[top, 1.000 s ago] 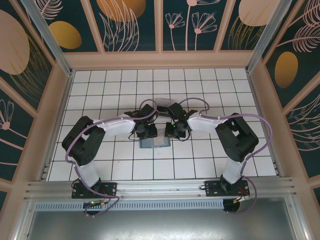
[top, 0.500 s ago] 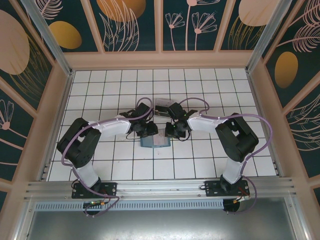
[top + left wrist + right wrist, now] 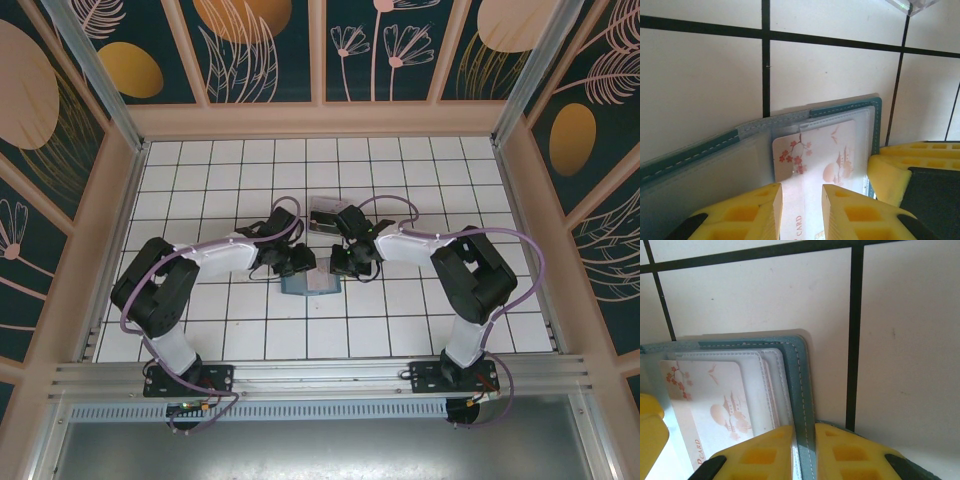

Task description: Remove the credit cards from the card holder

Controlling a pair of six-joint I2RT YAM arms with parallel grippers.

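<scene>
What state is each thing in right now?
card holder: lying open, inner pockets up
credit card: in a pocket, blossom print facing up
left end effector: fingers astride the credit card, grip unclear
right end effector: closed on the card holder's edge
clear plastic tray: contents unclear

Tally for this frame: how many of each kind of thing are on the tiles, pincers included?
card holder: 1
card showing in its pocket: 1 (any others are hidden)
clear tray: 1
left pincer and right pincer: 2
Total: 5
</scene>
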